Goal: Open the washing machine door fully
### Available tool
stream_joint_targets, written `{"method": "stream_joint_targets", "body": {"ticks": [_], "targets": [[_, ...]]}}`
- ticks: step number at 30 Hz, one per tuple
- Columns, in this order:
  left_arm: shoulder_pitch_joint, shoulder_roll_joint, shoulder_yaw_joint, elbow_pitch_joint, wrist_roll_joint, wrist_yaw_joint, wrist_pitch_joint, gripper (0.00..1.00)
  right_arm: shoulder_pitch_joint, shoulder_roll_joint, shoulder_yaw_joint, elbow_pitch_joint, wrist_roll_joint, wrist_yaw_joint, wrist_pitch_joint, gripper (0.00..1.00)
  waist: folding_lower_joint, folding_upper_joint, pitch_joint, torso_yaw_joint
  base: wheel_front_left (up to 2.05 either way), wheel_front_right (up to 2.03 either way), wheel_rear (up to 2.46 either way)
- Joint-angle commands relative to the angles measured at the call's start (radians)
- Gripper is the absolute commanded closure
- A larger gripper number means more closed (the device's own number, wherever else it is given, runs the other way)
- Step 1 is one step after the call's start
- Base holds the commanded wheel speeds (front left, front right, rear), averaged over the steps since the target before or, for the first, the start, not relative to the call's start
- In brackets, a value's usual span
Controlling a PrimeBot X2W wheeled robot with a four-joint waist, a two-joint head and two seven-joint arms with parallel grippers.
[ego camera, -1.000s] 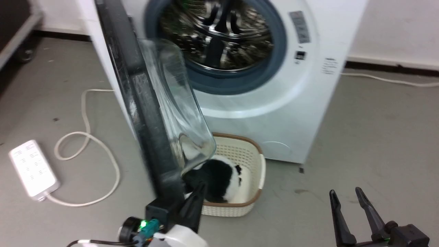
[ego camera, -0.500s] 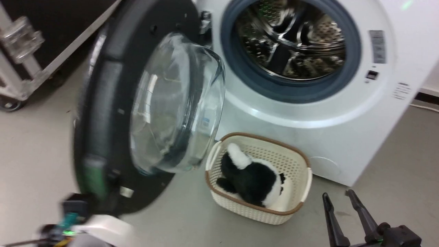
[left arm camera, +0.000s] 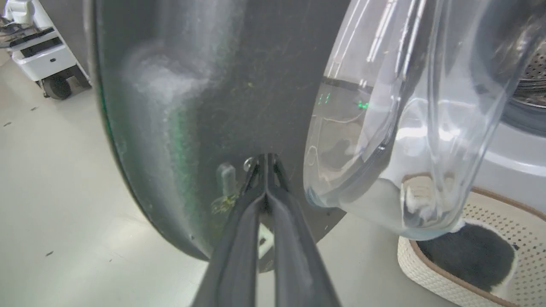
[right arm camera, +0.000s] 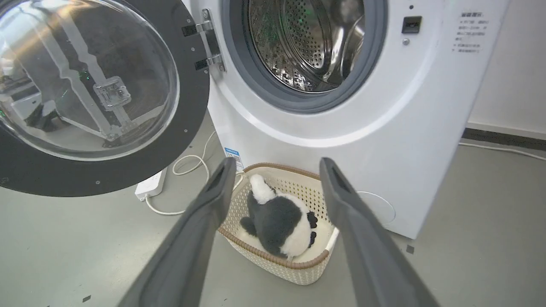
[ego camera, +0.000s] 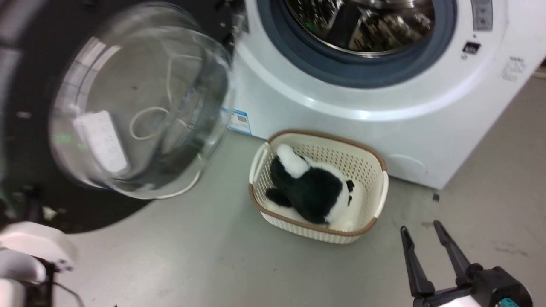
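Observation:
The washing machine door (ego camera: 85, 213), a black ring around a bulging clear glass bowl (ego camera: 136, 98), stands swung far out to the left of the grey-ringed steel drum mouth (ego camera: 362, 30). In the right wrist view the door (right arm camera: 187, 106) hangs on its metal hinge (right arm camera: 209, 42), inner face showing. My left gripper (left arm camera: 265, 160) is shut, its tips pressed against the door's black inner face (left arm camera: 192, 85) beside the glass bowl (left arm camera: 405, 128). Low at the right, my right gripper (ego camera: 420, 227) is open and holds nothing; its fingers (right arm camera: 204, 213) frame the basket.
A cream basket (ego camera: 379, 200) holding a black-and-white plush toy (ego camera: 307, 187) sits on the floor before the white machine (ego camera: 341, 111). A white power strip (right arm camera: 151, 185) and looped cable (right arm camera: 192, 162) lie under the door. A wheeled white cart (left arm camera: 38, 59) stands far left.
The door has swung much wider, away from the drum mouth, turning its inner face toward the head camera. The head view itself has shifted. The right gripper stays open.

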Motion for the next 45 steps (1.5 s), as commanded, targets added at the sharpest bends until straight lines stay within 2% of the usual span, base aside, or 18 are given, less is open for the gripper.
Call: {"method": "stream_joint_targets", "body": {"ticks": [1, 10, 15, 18, 21, 26, 27, 30, 31, 32, 33, 34, 35, 36, 37, 45], "targets": [[-0.041, 0.033, 0.021, 0.050, -0.005, -0.004, -0.013, 1.00, -0.021, 0.002, -0.006, -0.005, -0.012, 0.001, -0.005, 0.00, -0.0002, 0.0000, 0.039, -0.026, 0.00, 0.00, 0.00], [-0.177, 0.098, 0.061, 0.291, -0.031, -0.040, -0.079, 1.00, -0.045, 0.002, -0.014, -0.002, -0.027, 0.001, -0.005, 0.00, -0.0002, 0.0000, 0.070, -0.051, 0.00, 0.00, 0.00], [-0.215, 0.105, 0.056, 0.377, -0.033, -0.062, -0.133, 1.00, -0.047, 0.002, -0.016, 0.002, -0.025, 0.001, -0.005, 0.00, -0.0002, 0.0000, 0.062, -0.055, 0.00, 0.00, 0.00], [-0.214, 0.096, 0.054, 0.374, -0.027, -0.072, -0.214, 1.00, -0.044, 0.002, -0.019, 0.006, -0.023, 0.001, -0.005, 0.00, -0.0002, 0.0000, 0.038, -0.060, 0.00, 0.00, 0.00], [-0.195, 0.075, 0.050, 0.328, -0.013, -0.066, -0.268, 1.00, -0.037, 0.002, -0.032, 0.003, -0.018, 0.001, -0.005, 0.00, -0.0002, 0.0000, -0.002, -0.066, 0.00, 0.00, 0.00], [-0.139, 0.028, 0.046, 0.192, 0.000, -0.054, -0.296, 1.00, -0.031, 0.002, -0.056, -0.017, -0.026, 0.001, -0.005, 0.00, -0.0002, 0.0000, -0.059, -0.091, 0.00, 0.00, 0.00], [-0.099, -0.004, 0.042, 0.107, 0.006, -0.048, -0.302, 1.00, -0.032, 0.002, -0.070, -0.030, -0.042, 0.001, -0.005, 0.00, -0.0002, 0.0000, -0.086, -0.111, 0.00, 0.00, 0.00], [-0.032, -0.060, 0.013, -0.020, 0.016, -0.046, -0.305, 1.00, -0.031, 0.002, -0.105, -0.056, -0.063, 0.001, -0.005, 0.00, -0.0002, 0.0000, -0.119, -0.142, 0.00, 0.00, 0.00], [-0.032, -0.060, 0.013, -0.020, 0.016, -0.046, -0.305, 1.00, -0.031, 0.002, -0.105, -0.056, -0.063, 0.001, -0.005, 0.00, -0.0002, 0.0000, -0.119, -0.142, 0.00, 0.00, 0.00], [0.013, -0.106, -0.011, -0.093, 0.012, -0.043, -0.306, 1.00, -0.026, 0.002, -0.123, -0.067, -0.064, 0.001, -0.005, 0.00, -0.0002, 0.0000, -0.139, -0.164, 0.00, 0.00, 0.00], [0.036, -0.129, -0.026, -0.126, 0.011, -0.039, -0.306, 1.00, -0.023, 0.002, -0.129, -0.070, -0.064, 0.001, -0.005, 0.00, -0.0002, 0.0000, -0.145, -0.173, 0.00, 0.00, 0.00], [0.036, -0.129, -0.026, -0.126, 0.011, -0.039, -0.306, 1.00, -0.023, 0.002, -0.129, -0.070, -0.064, 0.001, -0.005, 0.00, -0.0002, 0.0000, -0.145, -0.173, 0.00, 0.00, 0.00], [0.079, -0.161, -0.056, -0.175, 0.018, -0.029, -0.303, 0.66, -0.019, 0.002, -0.132, -0.075, -0.066, 0.001, -0.005, 0.00, -0.0002, 0.0000, -0.155, -0.194, 0.00, 0.00, 0.00], [0.079, -0.161, -0.056, -0.175, 0.018, -0.029, -0.303, 0.66, -0.019, 0.002, -0.132, -0.075, -0.066, 0.001, -0.005, 0.00, -0.0002, 0.0000, -0.155, -0.194, 0.00, 0.00, 0.00], [0.118, -0.184, -0.094, -0.204, 0.028, -0.027, -0.290, 0.00, -0.015, 0.002, -0.132, -0.078, -0.064, 0.001, -0.005, 0.00, -0.0002, 0.0000, -0.165, -0.216, 0.00, 0.00, 0.00], [0.212, -0.240, -0.222, -0.201, 0.102, -0.011, -0.286, 0.00, 0.009, 0.002, -0.133, -0.084, -0.042, 0.001, -0.005, 0.00, -0.0002, 0.0000, -0.171, -0.282, 0.00, 0.00, 0.00]]}}
